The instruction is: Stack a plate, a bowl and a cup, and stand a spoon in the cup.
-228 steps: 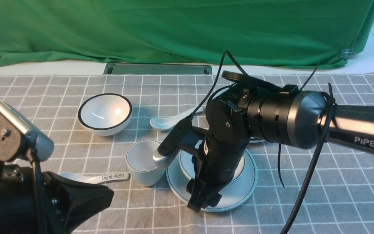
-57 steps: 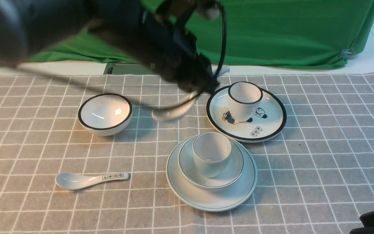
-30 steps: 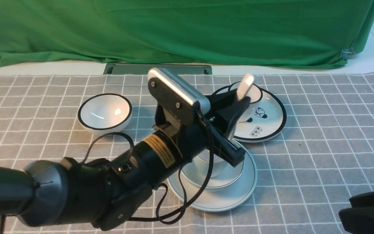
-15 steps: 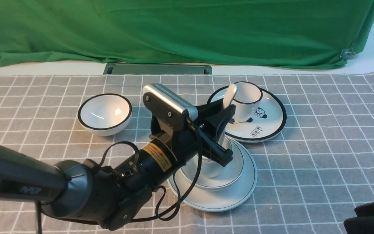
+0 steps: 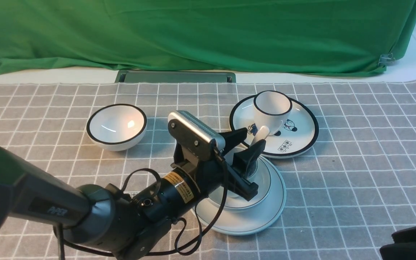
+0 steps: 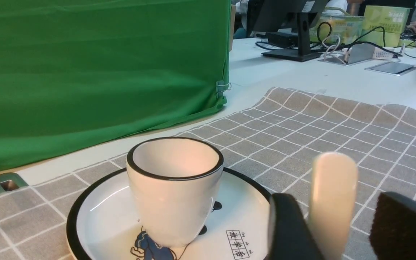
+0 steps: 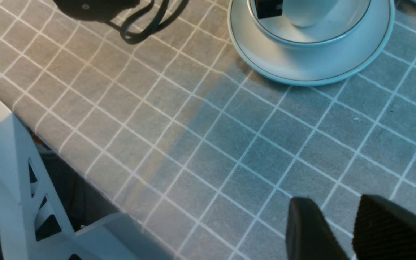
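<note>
The pale plate [image 5: 270,213] carries the shallow bowl [image 5: 263,181], and the cup [image 7: 303,14] stands in the bowl, mostly hidden behind my left arm in the front view. The plain white spoon's handle [image 5: 260,133] rises from the cup and leans toward the back right. My left gripper [image 5: 247,145] is open around that handle [image 6: 332,202], with a clear gap on one side. My right gripper [image 7: 336,204] hovers high over bare cloth near the table's front right, its fingers slightly apart and holding nothing.
A black-rimmed bowl [image 5: 116,126] sits at the back left. Behind the stack lies a cartoon plate [image 5: 296,141] bearing a black-rimmed cup [image 5: 272,110]. The table's front edge [image 7: 85,159] runs close to my right gripper. Green cloth [image 5: 208,32] hangs at the back.
My left gripper came down with the spoon, setting it in the cup, and its jaws have opened off the handle. The right arm has risen and moved aside.
</note>
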Tool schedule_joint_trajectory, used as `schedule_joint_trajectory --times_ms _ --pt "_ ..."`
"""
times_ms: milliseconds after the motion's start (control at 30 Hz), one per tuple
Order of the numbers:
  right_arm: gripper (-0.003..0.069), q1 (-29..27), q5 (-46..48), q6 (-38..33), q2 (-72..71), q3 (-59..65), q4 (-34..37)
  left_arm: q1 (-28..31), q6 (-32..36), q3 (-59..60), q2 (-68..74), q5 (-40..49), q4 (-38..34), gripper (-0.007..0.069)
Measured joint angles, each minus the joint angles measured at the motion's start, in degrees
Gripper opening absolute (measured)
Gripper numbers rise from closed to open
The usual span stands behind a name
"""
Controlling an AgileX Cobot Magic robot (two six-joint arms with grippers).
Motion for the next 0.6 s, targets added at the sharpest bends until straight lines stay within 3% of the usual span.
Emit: schedule_joint_trajectory --times_ms 167,300,467,600 --pt "0.0237 0.0 0.0 -0.16 0.0 0.0 1.03 0.0 1.21 0.0 -0.39 0.07 -0.32 0.046" --pt "0.0237 0.0 -0.41 -1.52 0.0 -0.19 1.08 0.0 1.21 1.99 -5.2 0.07 -0.33 0.0467" --pt "0.0237 0.0 -1.04 -3.26 0.0 -1.92 1.08 0.0 1.21 5.02 -15.69 3.45 -0.49 0.0392" --pt "0.0238 0.0 -1.52 -4.87 0.0 -3.46 1.02 0.0 0.74 6.07 -28.39 21.69 2.61 0.0267"
